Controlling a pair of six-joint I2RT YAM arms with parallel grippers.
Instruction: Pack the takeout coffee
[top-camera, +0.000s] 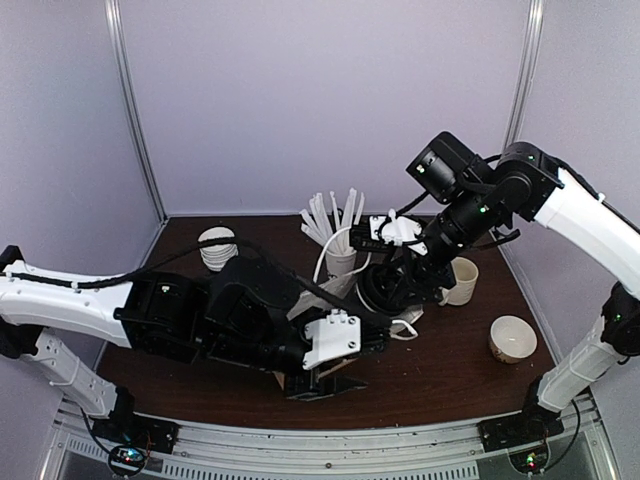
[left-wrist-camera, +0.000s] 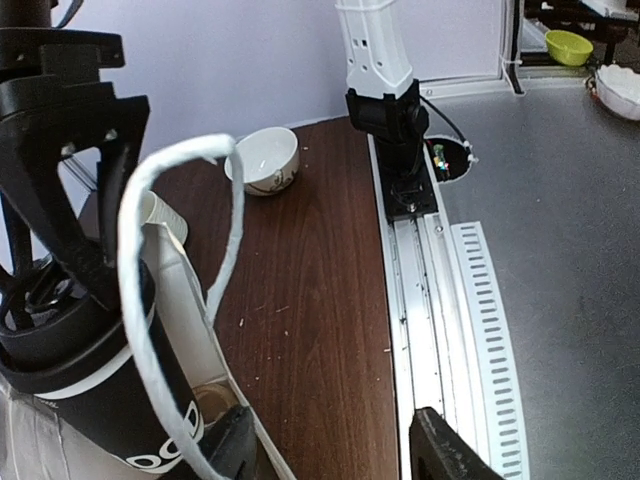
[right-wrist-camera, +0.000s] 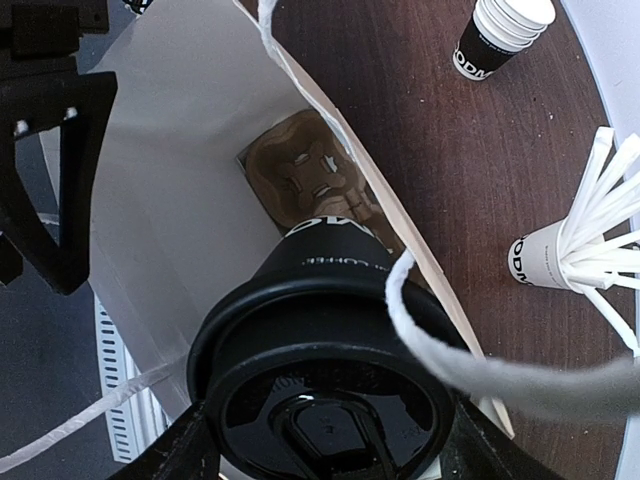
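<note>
Dark brown worktop (right-wrist-camera: 430, 150) is carrying 1 white bag (right-wrist-camera: 170, 200). Right hand (right-wrist-camera: 330, 455) is gripping the 1 takeout coffee (right-wrist-camera: 300, 330) between its fingers, inside the bag's mouth. Left hand (left-wrist-camera: 335, 450) is hanging open beside the bag. Beyond the right hand are standing 1 cup stack (right-wrist-camera: 505, 35) and 1 stick-filled cup (right-wrist-camera: 545, 262).

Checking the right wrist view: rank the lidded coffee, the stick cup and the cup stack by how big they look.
Largest: lidded coffee, though it's nearest the camera.
Then stick cup, sticks included.
Smallest: cup stack, at the frame's edge.
</note>
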